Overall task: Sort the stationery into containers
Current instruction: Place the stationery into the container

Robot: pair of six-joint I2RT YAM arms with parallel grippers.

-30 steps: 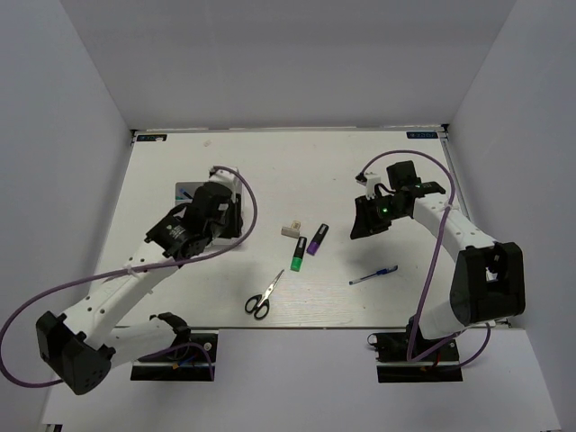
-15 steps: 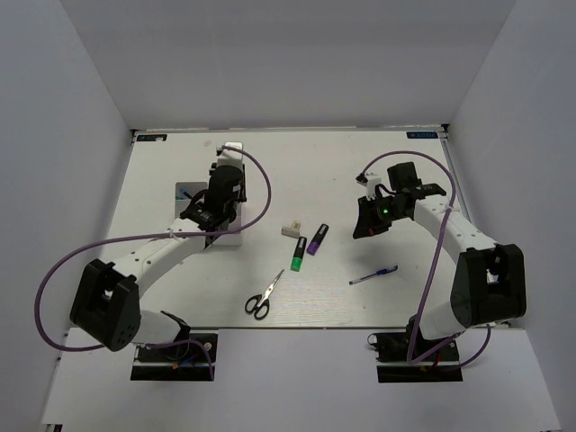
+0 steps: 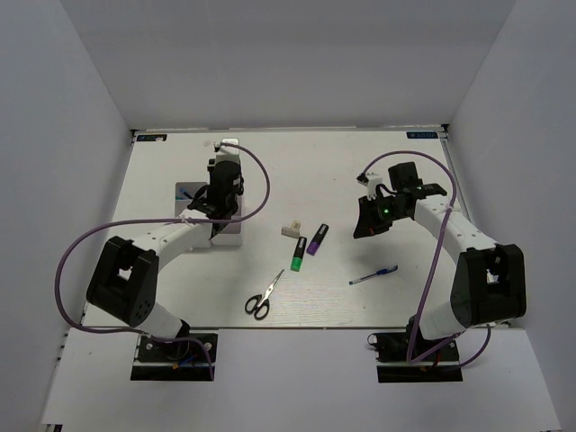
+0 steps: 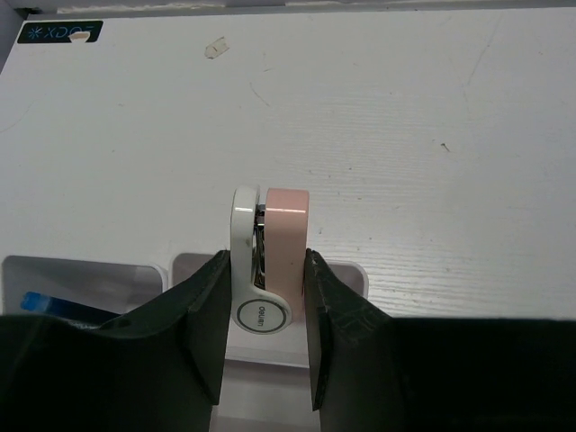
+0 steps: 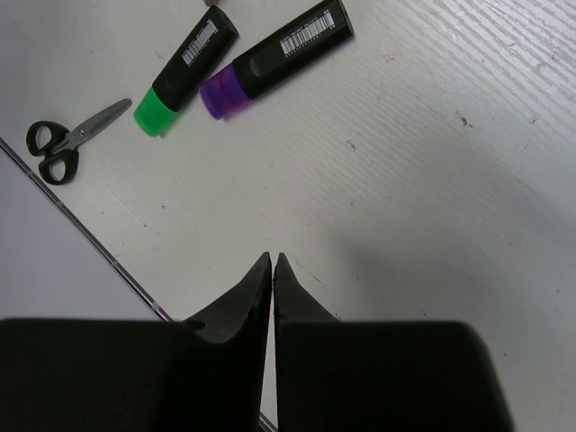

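Left hand (image 3: pixel 225 175) reached farther across the white, grey-walled table (image 3: pixel 360 162).

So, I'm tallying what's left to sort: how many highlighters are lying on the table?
2. The green highlighter and the purple highlighter lie side by side near the table's middle. The tray is partly covered by the left arm, so it might hide more.

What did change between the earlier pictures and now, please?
The left end effector, shut on the pink-and-white stationery item, moved away from the bases, toward the far side of the organizer tray, and its arm swung along. The right end effector, scissors, green highlighter, purple highlighter, pen and beige block stayed in place.
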